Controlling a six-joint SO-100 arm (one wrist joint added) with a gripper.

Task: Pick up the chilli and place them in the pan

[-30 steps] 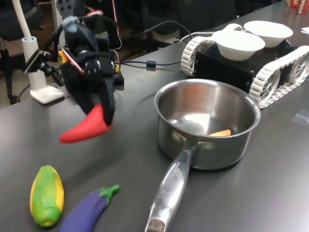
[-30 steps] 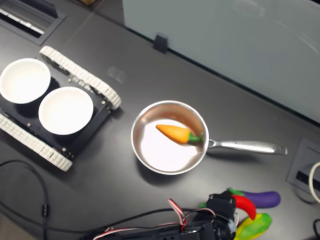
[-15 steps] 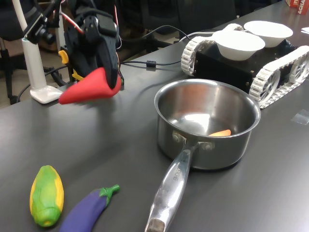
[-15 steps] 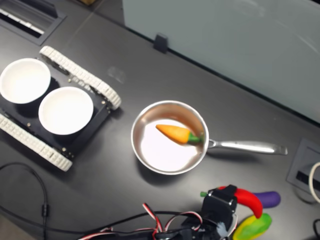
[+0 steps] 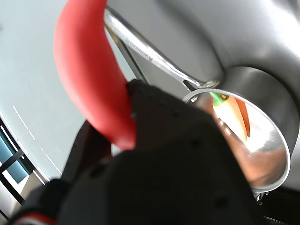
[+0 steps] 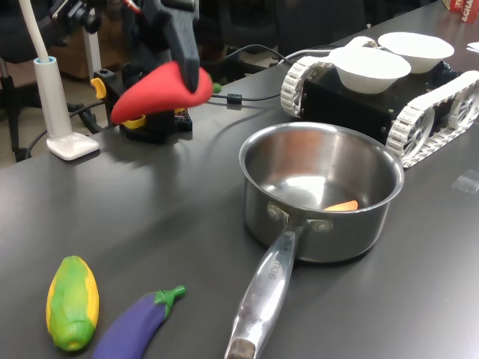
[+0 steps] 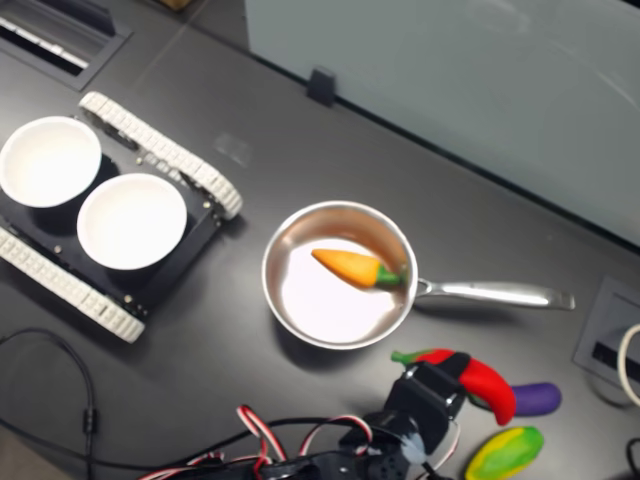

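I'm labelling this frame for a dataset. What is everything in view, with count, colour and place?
chilli: 1, red, held in the air above the table
pan: 1, steel, mid table
carrot: 1, orange, inside the pan
corn: 1, green-yellow, on the table beside the eggplant
eggplant: 1, purple, on the table
bowls: 2, white, on the tracked vehicle
tracked vehicle: 1, black with white tracks, behind the pan in the first exterior view
tool: 1, black, shut on the chilli
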